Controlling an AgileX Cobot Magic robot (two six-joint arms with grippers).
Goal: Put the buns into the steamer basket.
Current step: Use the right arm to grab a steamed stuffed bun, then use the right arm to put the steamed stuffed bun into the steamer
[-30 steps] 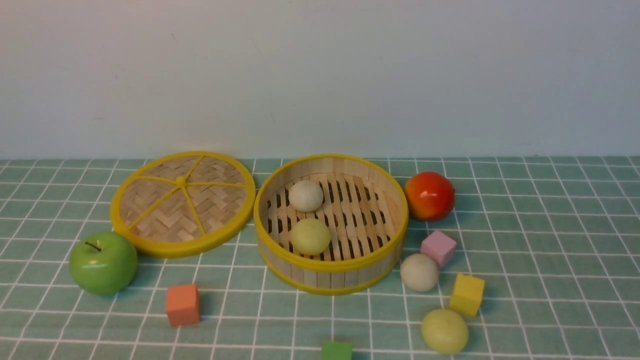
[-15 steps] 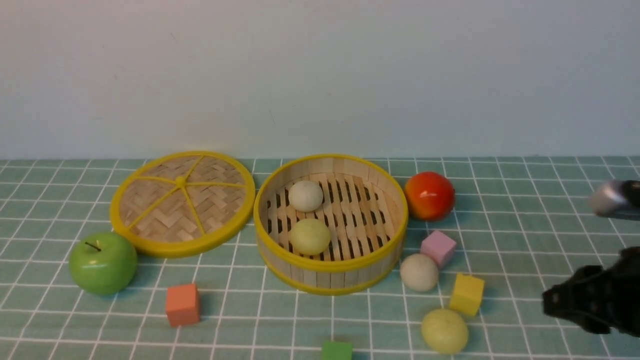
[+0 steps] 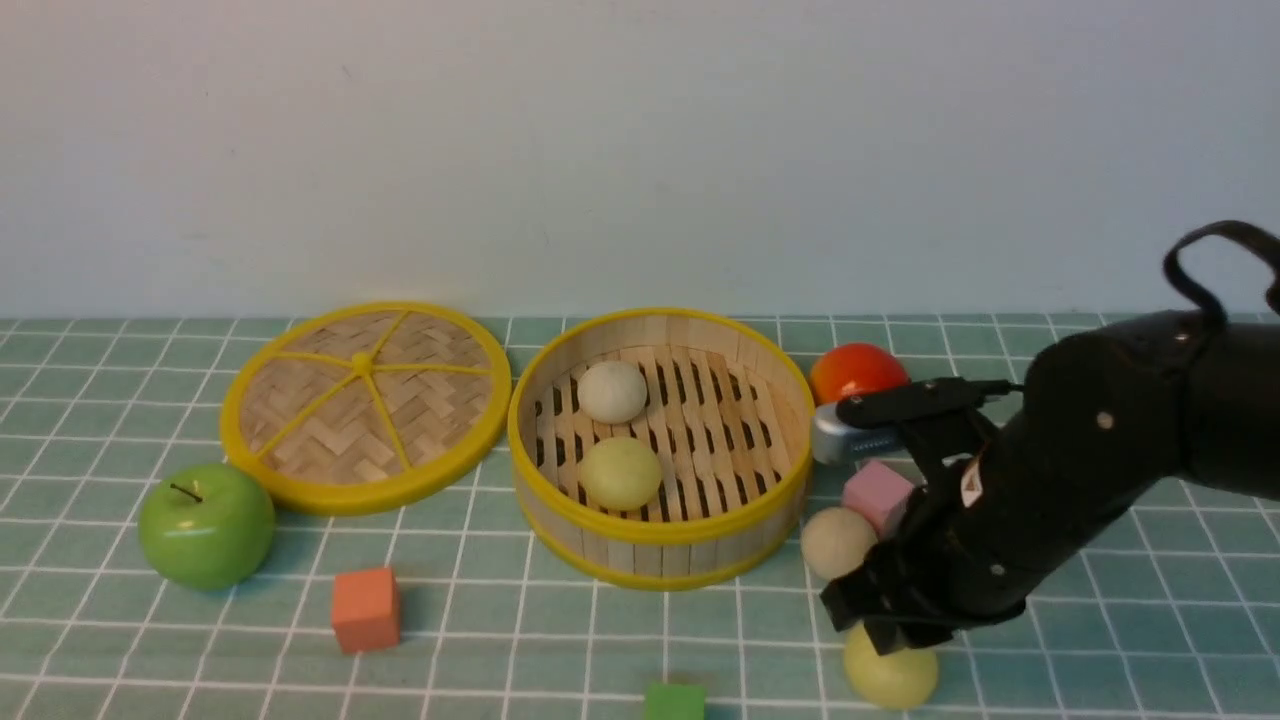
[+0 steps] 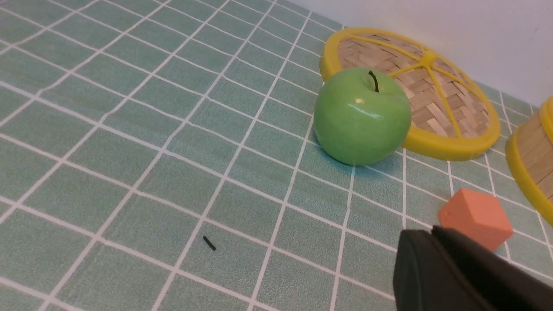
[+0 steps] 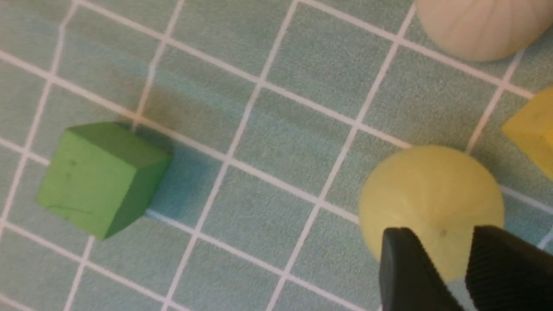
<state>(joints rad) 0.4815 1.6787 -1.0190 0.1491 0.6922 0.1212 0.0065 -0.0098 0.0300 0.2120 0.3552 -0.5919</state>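
In the front view, the steamer basket (image 3: 660,532) sits in the middle of the tabletop (image 3: 150,640). Its lid (image 3: 365,405) lies flat beside it. Two buns are in already: the inside white bun (image 3: 612,391) and the inside green bun (image 3: 620,473). Two are left outside, on the basket's right. The outside white bun (image 3: 835,543) is just beside a pink cube (image 3: 872,492), and the outside green bun (image 3: 890,682) is nearer the camera. The right tool (image 3: 885,632) hangs right over that green one. So I think the job is half done.

In the left wrist view, the left tool (image 4: 453,272) is only a black lump in the corner. It is shut tight. A green apple (image 4: 362,115) is near it.

In the right wrist view, the two fingers (image 5: 406,268) stand a little apart with nothing between them, just above the outside green bun. It is not grabbed yet.
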